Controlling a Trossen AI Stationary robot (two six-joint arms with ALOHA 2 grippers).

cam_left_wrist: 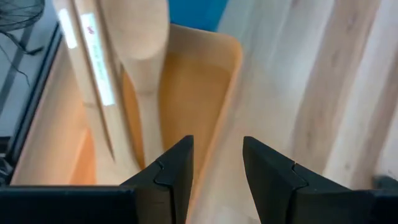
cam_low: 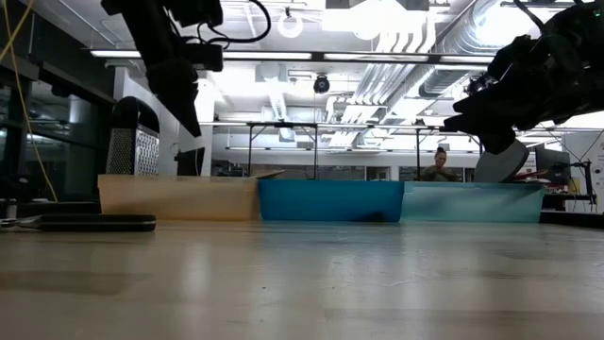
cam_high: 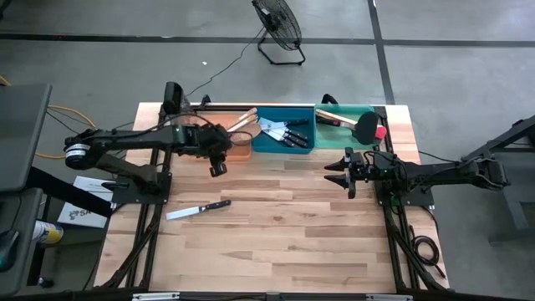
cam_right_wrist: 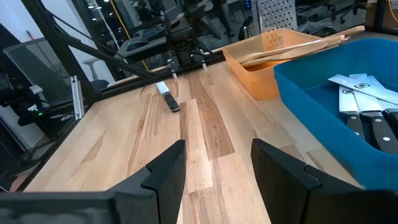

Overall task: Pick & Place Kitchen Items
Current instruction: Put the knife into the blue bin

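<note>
My left gripper [cam_high: 217,170] [cam_left_wrist: 217,146] hangs open with nothing between its fingers, over the near wall of the orange bin [cam_high: 240,153] [cam_left_wrist: 231,68]. Pale wooden spoons [cam_high: 242,121] [cam_left_wrist: 140,37] lie in that bin, their ends sticking out over its far rim. A black-handled steel knife [cam_high: 198,209] [cam_right_wrist: 168,98] lies flat on the table, nearer than the left gripper. Knives [cam_high: 280,130] [cam_right_wrist: 364,115] lie in the blue bin [cam_high: 284,147]. Turners with a black head [cam_high: 364,127] and a red one [cam_high: 381,132] rest in the green bin [cam_high: 334,108]. My right gripper [cam_high: 333,174] [cam_right_wrist: 217,152] waits open near the green bin.
The three bins stand in a row along the table's far edge. Bare wood [cam_high: 276,242] spreads across the near half of the table. A floor fan [cam_high: 280,29] stands beyond the far edge. A person [cam_low: 439,166] sits far back in the room.
</note>
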